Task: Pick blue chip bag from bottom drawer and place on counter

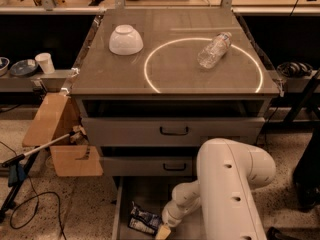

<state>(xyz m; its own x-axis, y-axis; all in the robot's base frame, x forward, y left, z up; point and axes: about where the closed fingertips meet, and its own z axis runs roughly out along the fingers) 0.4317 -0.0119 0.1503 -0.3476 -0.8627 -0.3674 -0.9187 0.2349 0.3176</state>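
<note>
The blue chip bag (142, 219) lies on the grey floor of the open bottom drawer (150, 194), near its front left. My white arm reaches down into the drawer from the right. My gripper (162, 232) is at the bottom edge of the view, just right of the bag and close to it; its white body and tan tip show. The counter (170, 79) above is grey-brown with a bright white ring (150, 79).
A white upturned bowl (126, 39) and a clear plastic bottle (214, 49) lie on the counter. Two shut drawers with black handles (174, 130) sit above the open one. A cardboard box (55, 139) and a cabled tool stand on the floor at left.
</note>
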